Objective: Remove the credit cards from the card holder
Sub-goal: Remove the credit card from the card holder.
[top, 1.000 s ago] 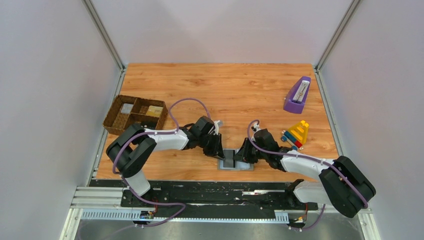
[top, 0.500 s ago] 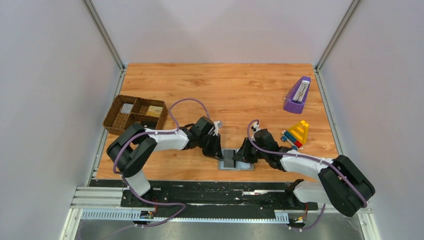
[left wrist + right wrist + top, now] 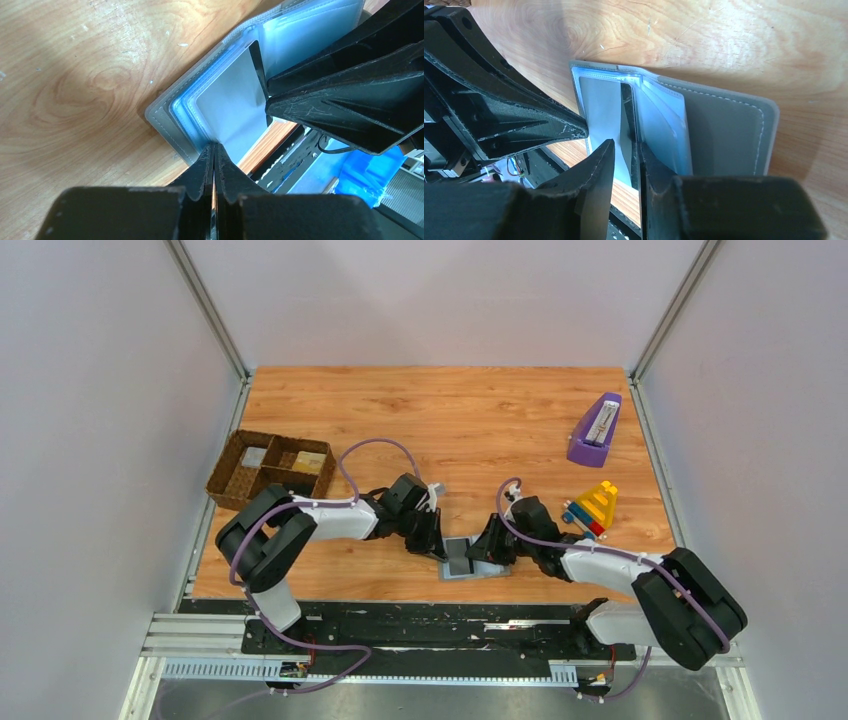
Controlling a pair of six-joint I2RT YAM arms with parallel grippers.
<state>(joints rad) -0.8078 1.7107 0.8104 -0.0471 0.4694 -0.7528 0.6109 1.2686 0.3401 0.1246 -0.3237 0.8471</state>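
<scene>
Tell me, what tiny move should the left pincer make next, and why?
Probably draw the left pincer back toward its arm, sliding out the grey card. It looks shut on that card's near edge, the card seems to sit in a pocket of the card holder, and the right pincer is part open at the holder.

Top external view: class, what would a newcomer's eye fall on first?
The left tool and right tool meet at the open grey card holder, front centre of the table. Next come the purple object at far right and the brown divided tray at left.
</scene>
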